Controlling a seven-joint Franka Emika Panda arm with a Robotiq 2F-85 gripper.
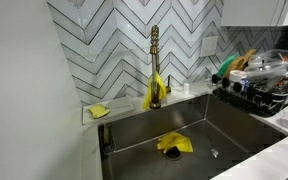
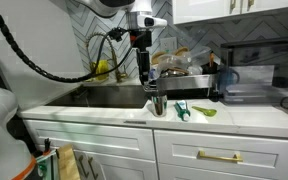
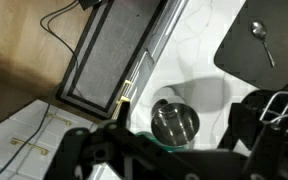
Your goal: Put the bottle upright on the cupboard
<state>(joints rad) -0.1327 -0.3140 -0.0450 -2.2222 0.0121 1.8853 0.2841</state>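
The bottle (image 2: 159,104) is a shiny metal cylinder standing upright on the white countertop (image 2: 254,120), just to the right of the sink. In the wrist view I look down on its round top (image 3: 174,122). My gripper (image 2: 154,88) hangs straight above it. Its dark fingers (image 3: 174,140) stand on either side of the bottle with white counter showing between the right finger and the bottle, so it looks open. Neither the bottle nor the gripper shows in the exterior view over the sink.
The sink (image 2: 114,96) (image 1: 184,130) holds a yellow cloth (image 1: 174,144), behind it a gold tap (image 1: 155,60). A full dish rack (image 2: 189,68) (image 1: 259,80) stands behind the bottle. A green utensil (image 2: 208,112) lies beside it. A spoon (image 3: 262,38) lies in the sink.
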